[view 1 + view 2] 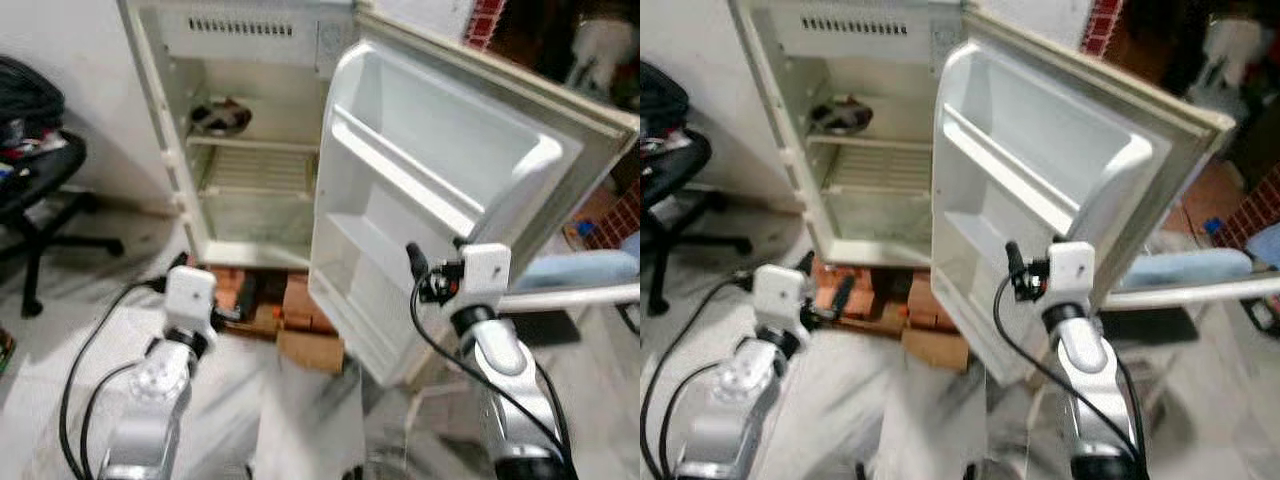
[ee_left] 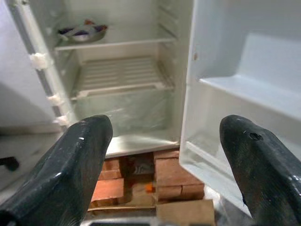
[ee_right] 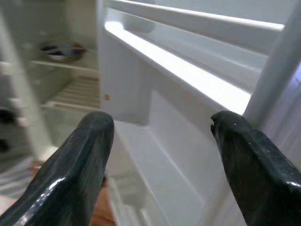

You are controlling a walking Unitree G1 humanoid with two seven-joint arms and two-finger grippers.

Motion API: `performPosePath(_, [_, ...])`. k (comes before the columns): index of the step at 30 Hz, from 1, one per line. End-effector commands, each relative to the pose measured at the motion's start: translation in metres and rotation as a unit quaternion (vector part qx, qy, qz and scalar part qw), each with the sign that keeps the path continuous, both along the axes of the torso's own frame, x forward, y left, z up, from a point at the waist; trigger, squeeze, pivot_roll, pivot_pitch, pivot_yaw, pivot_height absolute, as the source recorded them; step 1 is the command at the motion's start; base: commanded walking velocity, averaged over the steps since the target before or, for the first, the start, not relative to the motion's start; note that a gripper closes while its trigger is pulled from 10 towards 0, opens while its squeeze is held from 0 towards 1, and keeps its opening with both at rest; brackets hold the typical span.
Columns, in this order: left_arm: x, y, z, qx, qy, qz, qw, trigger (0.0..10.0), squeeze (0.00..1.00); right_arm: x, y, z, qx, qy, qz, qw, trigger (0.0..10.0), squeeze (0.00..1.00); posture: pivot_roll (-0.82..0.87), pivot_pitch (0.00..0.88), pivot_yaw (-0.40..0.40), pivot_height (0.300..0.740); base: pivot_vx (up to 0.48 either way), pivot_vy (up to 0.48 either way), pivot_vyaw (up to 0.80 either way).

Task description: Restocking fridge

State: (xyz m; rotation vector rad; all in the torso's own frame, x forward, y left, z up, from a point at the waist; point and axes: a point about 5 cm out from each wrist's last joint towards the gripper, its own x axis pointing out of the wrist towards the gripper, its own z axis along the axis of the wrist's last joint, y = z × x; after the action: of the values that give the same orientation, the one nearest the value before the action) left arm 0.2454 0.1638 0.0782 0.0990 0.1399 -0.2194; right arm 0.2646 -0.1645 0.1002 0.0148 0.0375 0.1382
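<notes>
Fridge (image 1: 250, 150): stands on bricks (image 2: 171, 176), raised off the floor; door (image 1: 420, 190) swung wide for loading.
Bowl (image 2: 82, 33): on the upper shelf, contents possibly packets.
Left gripper (image 2: 164, 165): fingers spread, empty, facing the cabinet.
Right gripper (image 3: 162, 160): spread, empty, near the door shelves.

Home room: fridge (image 1: 250, 130), office chair (image 1: 35, 190)

bowl (image 1: 220, 117) on fridge (image 1: 250, 150) shelf, bricks (image 1: 262, 300) apparently beneath
</notes>
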Motion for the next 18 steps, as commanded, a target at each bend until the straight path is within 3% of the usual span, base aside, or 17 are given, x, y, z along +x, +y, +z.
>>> performPosePath(1, [-0.002, 0.011, 0.001, 0.011, 0.003, 0.01, 1.0, 10.0, 0.0, -0.004, 0.003, -0.004, 0.035, 0.021, 0.032, 0.999, 10.0, 0.0, 0.0, 0.044, -0.053, 0.74, 0.0, -0.454, 0.0])
performPosePath(4, [-0.003, 0.011, 0.001, 0.011, 0.004, 0.006, 1.0, 10.0, 0.0, -0.015, 0.022, -0.007, 0.084, 0.059, 0.137, 0.985, 10.0, 0.0, -0.01, 0.048, -0.05, 0.74, 0.0, -0.439, 0.0])
performPosePath(5, [-0.003, 0.01, 0.0, 0.012, 0.005, 0.004, 1.0, 10.0, 0.0, -0.023, 0.029, -0.008, 0.087, 0.079, 0.199, 0.973, 10.0, 0.0, -0.01, 0.048, -0.05, 0.74, 0.0, -0.431, 0.0])
performPosePath(7, [-0.003, 0.01, 0.0, 0.012, 0.005, 0.003, 1.0, 10.0, 0.0, -0.027, 0.031, -0.009, 0.086, 0.087, 0.223, 0.967, 10.0, 0.0, -0.01, 0.05, -0.048, 0.74, 0.0, -0.431, 0.0])
performPosePath(8, [-0.003, 0.009, 0.0, 0.014, 0.007, 0.0, 1.0, 10.0, 0.0, -0.034, 0.031, -0.013, 0.073, 0.108, 0.266, 0.955, 10.0, 0.0, -0.01, 0.051, -0.049, 0.74, 0.0, -0.424, 0.0])
performPosePath(10, [-0.003, 0.008, 0.0, 0.014, 0.007, -0.001, 1.0, 10.0, 0.0, -0.036, 0.027, -0.017, 0.041, 0.118, 0.281, 0.952, 10.0, 0.0, -0.01, 0.052, -0.049, 0.74, 0.0, -0.424, 0.0])
performPosePath(12, [-0.003, 0.008, 0.0, 0.016, 0.007, -0.002, 1.0, 10.0, 0.0, -0.022, 0.008, -0.025, -0.02, 0.128, 0.217, 0.967, 10.0, 0.0, -0.01, 0.059, -0.053, 0.74, 0.0, -0.172, 0.0])
performPosePath(13, [-0.003, 0.008, 0.0, 0.016, 0.007, -0.002, 1.0, 10.0, 0.0, -0.022, 0.008, -0.025, -0.02, 0.128, 0.217, 0.967, 10.0, 0.0, -0.01, 0.059, -0.053, 0.74, 0.0, 0.0, 0.0])
performPosePath(15, [-0.004, 0.009, 0.0, 0.016, 0.01, 0.001, 1.0, 10.0, 0.0, -0.01, -0.01, -0.031, -0.081, 0.14, 0.152, 0.975, 10.0, 0.0, 0.0, 0.062, -0.054, 0.74, 0.0, 0.0, 0.0])
performPosePath(18, [-0.005, 0.009, -0.001, 0.017, 0.011, 0.004, 1.0, 10.0, 0.0, 0.003, -0.029, -0.026, -0.096, 0.143, 0.082, 0.982, 10.0, 0.0, 0.0, 0.065, -0.054, 0.74, 0.0, 0.0, 0.0])
